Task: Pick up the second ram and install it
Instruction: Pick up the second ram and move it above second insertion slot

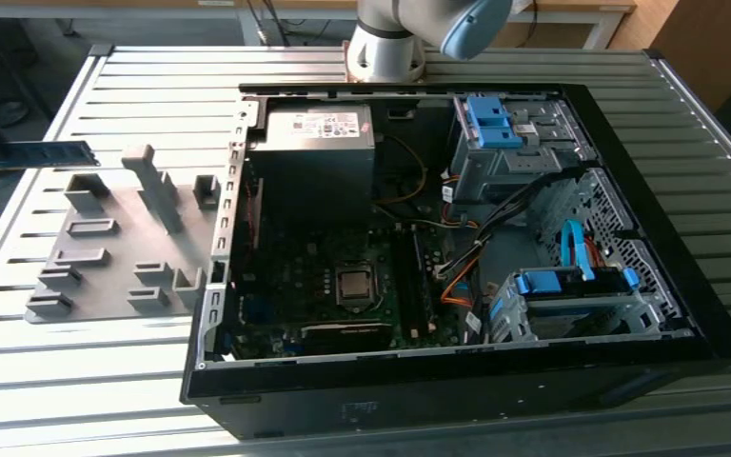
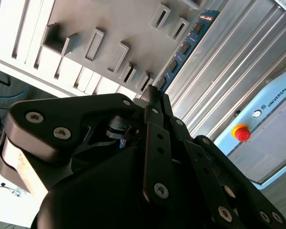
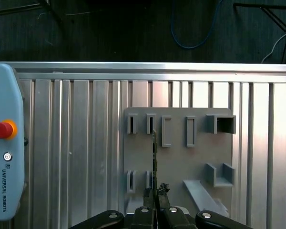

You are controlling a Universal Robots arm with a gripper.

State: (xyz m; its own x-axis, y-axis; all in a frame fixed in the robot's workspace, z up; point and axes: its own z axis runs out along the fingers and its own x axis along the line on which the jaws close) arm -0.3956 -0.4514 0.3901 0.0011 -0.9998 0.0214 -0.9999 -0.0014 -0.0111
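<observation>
The second ram point(image 1: 38, 154) is a slim blue stick with black chips, hanging level above the table at the exterior view's left, just beyond the grey slotted holder point(image 1: 125, 238). In the second wrist view my gripper point(image 2: 153, 95) is shut near the middle of the ram point(image 2: 185, 46), which juts out past the fingertips. In the first wrist view the ram point(image 3: 155, 155) shows edge-on, clamped in the gripper point(image 3: 156, 192) and held over the holder point(image 3: 181, 162). The open computer case point(image 1: 670, 314) with its motherboard point(image 1: 340, 276) lies to the exterior view's right of the holder.
The slatted metal table point(image 1: 99, 381) carries the holder and the case. Inside the case are a power supply point(image 1: 315, 124), light-blue drive-bay clips point(image 1: 493, 122) and loose cables. A teach pendant with a red button point(image 3: 4, 130) lies beside the table. The arm's base point(image 1: 385, 52) stands behind the case.
</observation>
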